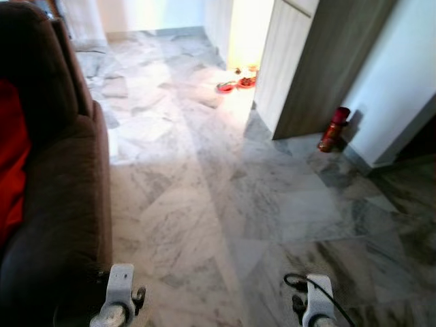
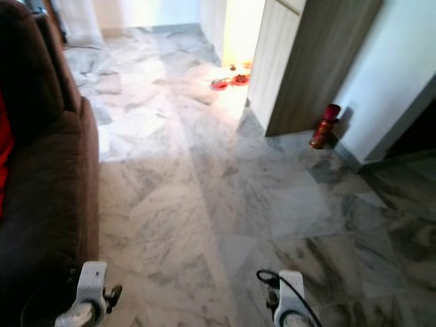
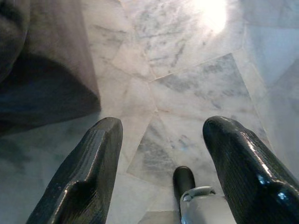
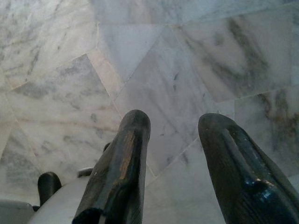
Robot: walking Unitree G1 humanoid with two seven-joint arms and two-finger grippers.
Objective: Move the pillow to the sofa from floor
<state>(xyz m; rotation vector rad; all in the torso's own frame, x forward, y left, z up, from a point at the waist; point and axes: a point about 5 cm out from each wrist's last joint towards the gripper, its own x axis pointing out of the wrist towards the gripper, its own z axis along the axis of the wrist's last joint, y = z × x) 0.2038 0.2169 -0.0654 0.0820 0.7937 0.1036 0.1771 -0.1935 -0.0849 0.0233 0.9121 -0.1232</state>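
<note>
The left tool (image 3: 161,158) hangs low with its two black fingers spread apart, gripping nothing, above the marble floor (image 3: 187,88). The right tool (image 4: 173,154) hangs the same way, fingers apart and empty, over bare marble tiles.

In the left wrist view, the dark brown sofa (image 3: 42,70) fills one corner just beside the left tool; the right wrist view has floor alone under its tool.

From the head views, the silver left arm (image 1: 119,300) sits close to the sofa's arm (image 1: 65,225), the right arm (image 1: 317,303) well apart over the open floor. A red pillow (image 1: 12,157), soft and plain, lies on the sofa seat at the far left. Farther off, a red fire extinguisher (image 1: 334,128) stands by a wooden cabinet (image 1: 306,65), with red slippers (image 1: 235,84) near a bright doorway.
</note>
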